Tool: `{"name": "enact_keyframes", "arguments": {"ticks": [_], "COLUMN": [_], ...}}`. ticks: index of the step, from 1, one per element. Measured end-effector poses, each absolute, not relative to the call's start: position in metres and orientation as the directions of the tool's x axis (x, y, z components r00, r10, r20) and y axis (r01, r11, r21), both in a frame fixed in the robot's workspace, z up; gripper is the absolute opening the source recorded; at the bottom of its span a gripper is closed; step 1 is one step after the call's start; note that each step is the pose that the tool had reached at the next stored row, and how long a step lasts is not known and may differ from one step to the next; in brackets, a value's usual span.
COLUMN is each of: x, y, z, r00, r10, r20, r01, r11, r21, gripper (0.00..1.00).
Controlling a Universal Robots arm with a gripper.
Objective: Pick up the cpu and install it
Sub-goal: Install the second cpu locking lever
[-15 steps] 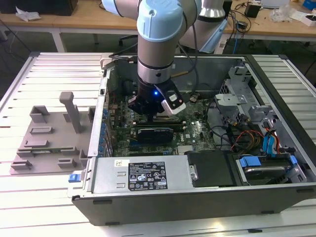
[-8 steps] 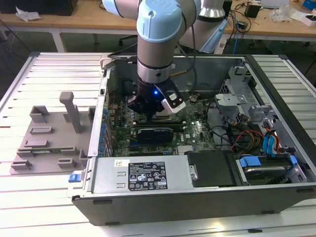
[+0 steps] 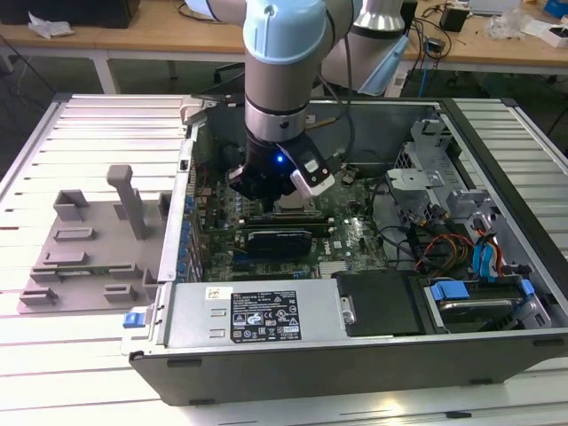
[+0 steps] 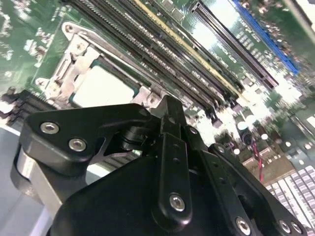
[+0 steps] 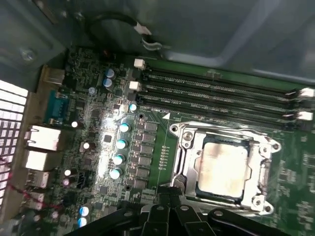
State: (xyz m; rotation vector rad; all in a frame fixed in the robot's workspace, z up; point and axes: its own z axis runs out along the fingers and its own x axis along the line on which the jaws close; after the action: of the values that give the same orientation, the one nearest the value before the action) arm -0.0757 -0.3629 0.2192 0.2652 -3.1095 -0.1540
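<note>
the end effector (image 3: 286, 182) hangs low inside the open computer case (image 3: 497, 346), just above the motherboard (image 5: 162, 147); its fingers are closed. the cpu (image 5: 221, 164) already sits in the socket frame (image 5: 184, 140), beside the memory slots (image 5: 216, 91). a white label (image 3: 266, 312) on the power supply carries print too small to read. the grey fixture tray (image 3: 89, 248) rests on the bench (image 3: 80, 337).
</note>
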Motion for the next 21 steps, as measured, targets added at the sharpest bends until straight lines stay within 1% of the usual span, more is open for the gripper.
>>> {"name": "enact_keyframes", "arguments": {"ticks": [3,8,17,21], "x": [-0.075,-0.071,-0.077,-0.077], "y": [-0.366,-0.375,-0.38,-0.381], "z": [0.223,0.225,0.224,0.215], "r00": [-0.985,-0.985,-0.985,-0.985], "r10": [-0.17,-0.17,-0.171,-0.171], "r20": [0.008,0.004,0.002,0.003], "r01": [-0.168,-0.168,-0.169,-0.169], "r11": [0.98,0.977,0.976,0.975], "r21": [0.104,0.13,0.141,0.146], "gripper": [0.11,0.11,0.11,0.11]}}
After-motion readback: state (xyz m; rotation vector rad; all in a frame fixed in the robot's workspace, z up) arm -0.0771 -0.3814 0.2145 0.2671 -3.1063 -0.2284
